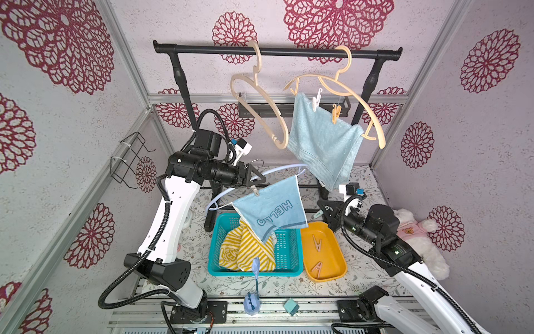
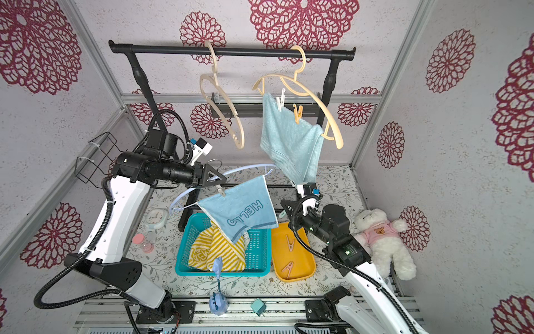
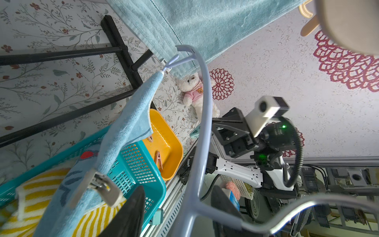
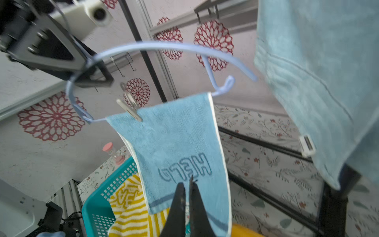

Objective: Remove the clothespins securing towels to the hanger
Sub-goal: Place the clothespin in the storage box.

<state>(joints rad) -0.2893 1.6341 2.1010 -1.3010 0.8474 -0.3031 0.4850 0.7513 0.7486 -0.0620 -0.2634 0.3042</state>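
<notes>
In both top views my left gripper [image 1: 257, 180] is clamped on the neck of the lavender hanger [image 1: 284, 168]. It holds the hanger off the black rack [image 1: 277, 52] and above the teal basket [image 1: 290, 254], I judge so that the HELLO towel [image 1: 271, 208] will drop in beside the striped towel [image 1: 245, 251] once it is unpinned. One beige clothespin [image 1: 255, 191] pins the towel's corner, just below my fingers. My right gripper [image 1: 322, 209] is pressed together near the yellow tray [image 1: 342, 261], with a mint clothespin [image 1: 317, 215] at its tip, pinched as far as I can tell. Two pink clothespins [image 1: 317, 242] already lie in the tray, so this one probably goes there too. The plain blue towel [image 1: 320, 138] hangs on the rack under a white clothespin [image 1: 316, 99] and an orange clothespin [image 1: 335, 113].

My left wrist view shows the hanger's arc running out from my fingers, with the beige clothespin [image 3: 100, 184] close by and biting the towel edge.

My right wrist view shows my fingers closed tight in front of the lettering. I cannot make out the mint clothespin from here. The beige clothespin [image 4: 130, 108] stands up and within reach, which is likely why I hold the hanger this way.
</notes>
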